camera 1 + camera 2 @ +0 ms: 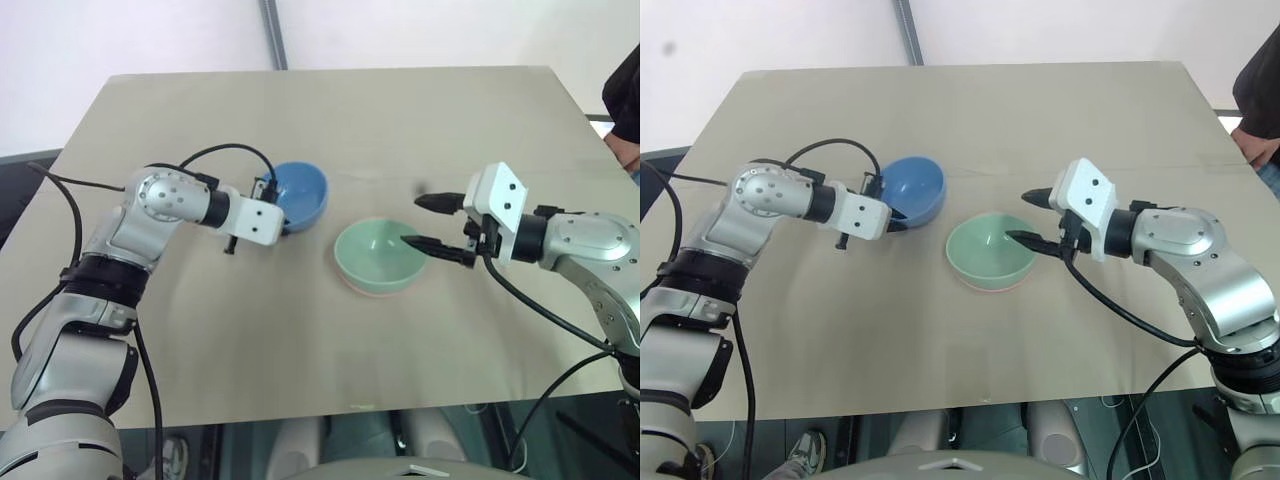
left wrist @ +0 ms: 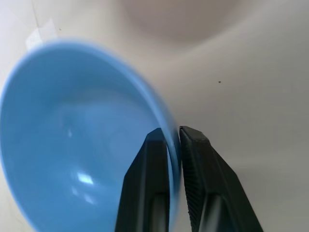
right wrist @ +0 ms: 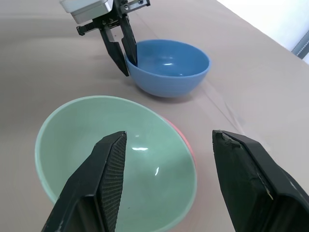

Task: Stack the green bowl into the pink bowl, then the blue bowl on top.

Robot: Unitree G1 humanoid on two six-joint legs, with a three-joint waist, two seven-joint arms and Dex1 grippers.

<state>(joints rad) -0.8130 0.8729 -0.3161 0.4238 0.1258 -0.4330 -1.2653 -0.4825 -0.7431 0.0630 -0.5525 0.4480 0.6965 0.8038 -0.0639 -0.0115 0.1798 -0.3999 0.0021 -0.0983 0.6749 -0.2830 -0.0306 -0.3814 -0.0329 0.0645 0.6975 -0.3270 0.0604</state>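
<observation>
Left hand (image 3: 124, 50) pinches the blue bowl (image 3: 169, 67) rim — right hand (image 3: 169, 169) wide, empty.

The two head views look forward and down over the beige tabletop (image 1: 330, 120), sharing both arms and bowls. The left wrist camera sits very close to the smooth sky-blue plastic bowl (image 2: 72, 145). The right wrist camera faces across the mint-green plastic bowl (image 3: 145, 159) toward that blue bowl.
</observation>
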